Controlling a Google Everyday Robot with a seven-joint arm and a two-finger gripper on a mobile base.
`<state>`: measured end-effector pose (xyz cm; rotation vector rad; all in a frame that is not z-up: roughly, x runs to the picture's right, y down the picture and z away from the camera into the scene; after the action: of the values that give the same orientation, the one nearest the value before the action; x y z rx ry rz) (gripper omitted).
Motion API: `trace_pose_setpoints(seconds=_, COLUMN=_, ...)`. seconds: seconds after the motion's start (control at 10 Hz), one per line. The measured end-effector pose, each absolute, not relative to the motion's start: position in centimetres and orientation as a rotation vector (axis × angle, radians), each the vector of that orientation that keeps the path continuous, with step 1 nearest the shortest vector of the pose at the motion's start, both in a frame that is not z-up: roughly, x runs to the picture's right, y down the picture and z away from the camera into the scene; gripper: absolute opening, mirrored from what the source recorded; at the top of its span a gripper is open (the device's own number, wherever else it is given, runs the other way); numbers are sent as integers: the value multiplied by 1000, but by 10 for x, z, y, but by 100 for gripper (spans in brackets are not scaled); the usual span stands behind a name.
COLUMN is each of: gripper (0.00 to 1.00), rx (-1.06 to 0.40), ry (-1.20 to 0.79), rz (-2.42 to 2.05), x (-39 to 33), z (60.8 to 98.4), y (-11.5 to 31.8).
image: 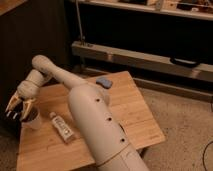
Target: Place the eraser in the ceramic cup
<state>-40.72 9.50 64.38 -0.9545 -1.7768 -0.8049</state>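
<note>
Camera view looks down over the robot's own pale arm (95, 125), which runs from the bottom centre up and left across a wooden table (130, 112). At the arm's far end, near the table's left edge, the gripper (16, 112) hangs with its yellowish fingers (11, 106) pointing down, spread a little apart, directly above the ceramic cup (31, 120). Between the fingertips there is something dark, likely the eraser (17, 115), still clamped there. The cup stands upright on the table, its rim just under the fingertips. Just beside the cup, to its right, lies a white labelled tube (62, 127), angled across the boards. Near the table's far edge rests a pale blue flat pad (104, 81), well apart from the cup. Behind the table a dark shelving unit (150, 45) runs across.
</note>
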Motion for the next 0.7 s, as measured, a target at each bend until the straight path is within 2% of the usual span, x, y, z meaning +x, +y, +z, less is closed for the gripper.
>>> trace_pose_setpoints(seconds=0.3, gripper=0, rx=-891, ry=-1800, rz=-777, x=-390, z=643, y=82)
trace_pose_setpoints(seconds=0.7, gripper=1, rx=-880, ry=-1802, rz=-748, x=-382, z=653, y=81)
